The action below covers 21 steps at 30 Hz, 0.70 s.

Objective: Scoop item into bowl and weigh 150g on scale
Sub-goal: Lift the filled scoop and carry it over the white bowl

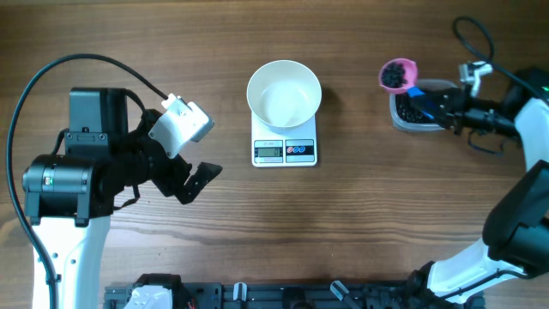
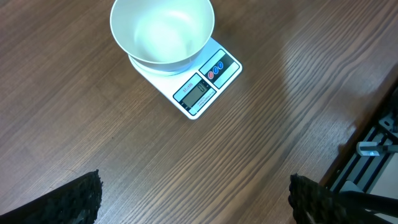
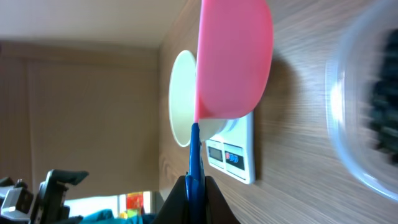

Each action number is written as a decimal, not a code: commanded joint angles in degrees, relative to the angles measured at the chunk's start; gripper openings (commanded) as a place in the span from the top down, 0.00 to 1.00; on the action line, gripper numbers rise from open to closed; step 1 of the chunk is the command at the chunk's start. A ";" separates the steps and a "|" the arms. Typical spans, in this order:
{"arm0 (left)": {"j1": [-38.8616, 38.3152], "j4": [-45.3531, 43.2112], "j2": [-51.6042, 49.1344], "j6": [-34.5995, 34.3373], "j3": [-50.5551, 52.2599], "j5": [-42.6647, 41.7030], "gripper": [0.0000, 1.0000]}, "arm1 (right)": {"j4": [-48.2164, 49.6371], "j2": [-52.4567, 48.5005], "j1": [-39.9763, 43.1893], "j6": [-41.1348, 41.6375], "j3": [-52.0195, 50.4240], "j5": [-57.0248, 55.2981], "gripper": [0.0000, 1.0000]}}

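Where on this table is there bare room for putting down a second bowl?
Bare wood lies between the open left hand and the scale, between the bowl and the tub, and across the wide strip on the scale's display side. It is crowded at the tub, where the right hand holds the scoop of beads.

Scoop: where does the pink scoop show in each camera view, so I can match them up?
Overhead: the pink scoop, upper right, loaded with black beads, just left of the clear tub.
Left wrist: not in it.
Right wrist: top centre, side-on, blue handle pointing down.
Shared landmark: the scale under the white bowl, in all three.
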State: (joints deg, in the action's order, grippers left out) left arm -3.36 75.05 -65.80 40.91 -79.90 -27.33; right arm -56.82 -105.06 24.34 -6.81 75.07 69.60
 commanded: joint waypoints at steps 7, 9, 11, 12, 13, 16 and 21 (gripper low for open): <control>0.37 0.04 -0.22 0.68 -1.11 -0.48 0.00 | 10.91 5.55 -9.27 11.30 -0.39 3.61 0.95; 0.37 0.04 -0.22 0.68 -1.11 -0.48 0.00 | 12.55 6.80 -10.73 12.15 -0.39 3.61 0.95; 0.37 0.04 -0.22 0.68 -1.11 -0.48 0.00 | 14.36 8.24 -12.31 13.51 -0.39 3.61 0.95; 0.37 0.04 -0.22 0.68 -1.11 -0.48 0.00 | 15.04 8.83 -12.92 13.88 -0.39 3.58 0.95; 0.37 0.04 -0.22 0.68 -1.11 -0.48 0.00 | 16.09 9.64 -13.86 14.58 -0.39 3.56 0.95; 0.37 0.04 -0.22 0.68 -1.11 -0.48 0.00 | 17.57 11.21 -16.46 14.78 -0.39 2.40 0.95; 0.37 0.04 -0.22 0.68 -1.11 -0.48 0.00 | 18.10 11.58 -22.40 12.76 -0.42 -5.66 0.95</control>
State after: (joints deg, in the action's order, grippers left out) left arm -3.36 75.02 -65.80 40.91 -79.90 -27.33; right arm -39.29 -94.41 5.23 7.31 74.70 68.97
